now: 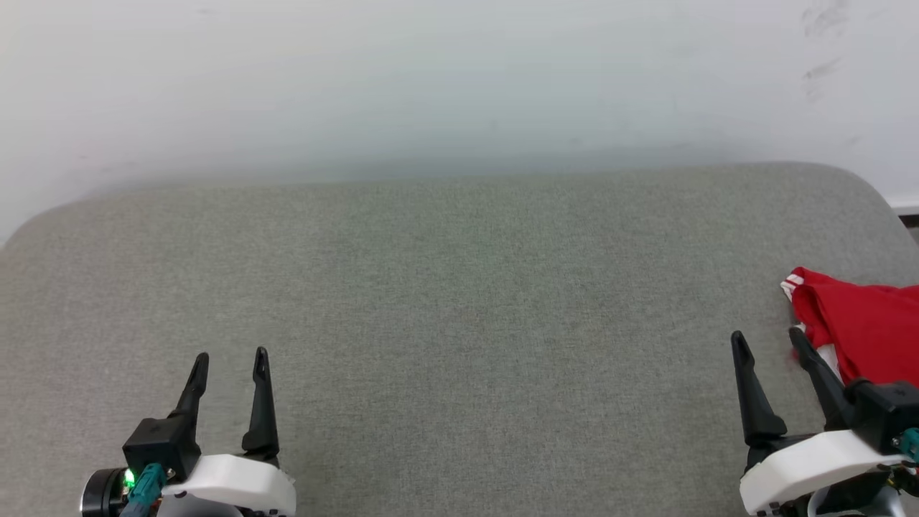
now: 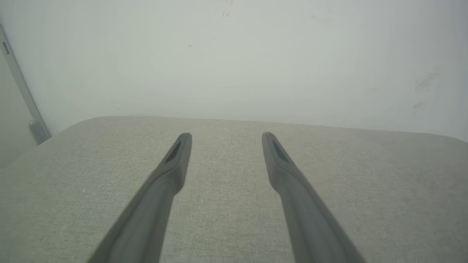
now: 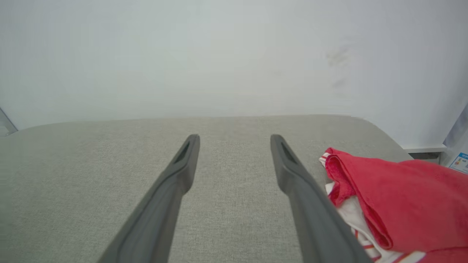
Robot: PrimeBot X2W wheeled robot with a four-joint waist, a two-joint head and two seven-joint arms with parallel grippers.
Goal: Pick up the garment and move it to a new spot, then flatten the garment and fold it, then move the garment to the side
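1. Garment (image 1: pixel 869 323) is seen folded in a red bundle at the far-right edge of the grey padded surface (image 1: pixel 459 287). It is partly cut off by the head view's right edge, w/ white sleeve fabric and striped trim showing at its left side.
2. Left gripper (image 1: pixel 232 355) is held raised at near left, fingers apart, nothing between them. It is well apart from the garment.
3. Right gripper (image 1: pixel 766 334) is held at near right, fingers also spread and empty. Its right finger is seen just beside the bundle's left edge; contact can't be told.
4. Step in hand is judged as the last one, the move to the side, now done. No cloth is gripped and the flattening and folding are already done.
5. Next move, as judged: right gripper is to be drawn back and closed empty, with the garment left where it lies. The garment stays at the right side, its final spot.
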